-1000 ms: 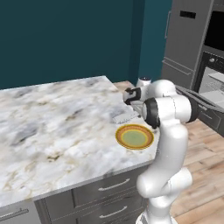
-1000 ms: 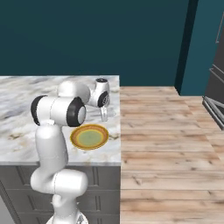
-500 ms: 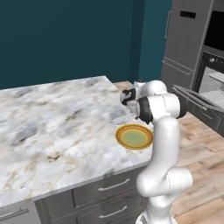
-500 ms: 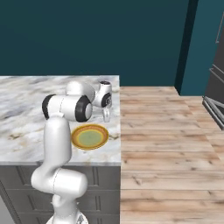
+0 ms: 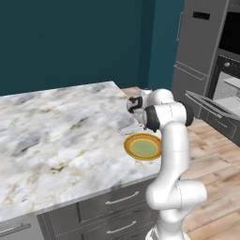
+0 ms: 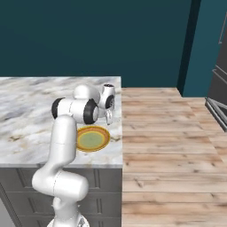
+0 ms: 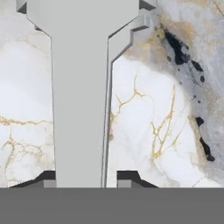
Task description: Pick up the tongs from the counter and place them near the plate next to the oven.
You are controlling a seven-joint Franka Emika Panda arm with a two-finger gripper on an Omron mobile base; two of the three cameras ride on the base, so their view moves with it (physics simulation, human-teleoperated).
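Placing step, I judge: two-finger tool (image 7: 80,186) is gripping the slim silver-grey metal tongs (image 7: 81,87), hanging over the white-grey marble worktop (image 5: 56,136) just above the yellow-rimmed round plate (image 5: 143,146) at frame centre; next it's needing to lower and release beside it.

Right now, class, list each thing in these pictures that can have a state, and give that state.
tool: shut on the tongs.
tongs: gripped, pointing down at the counter.
plate: flat on the counter, empty.
oven door: dropped open.
cabinet drawers: shut.
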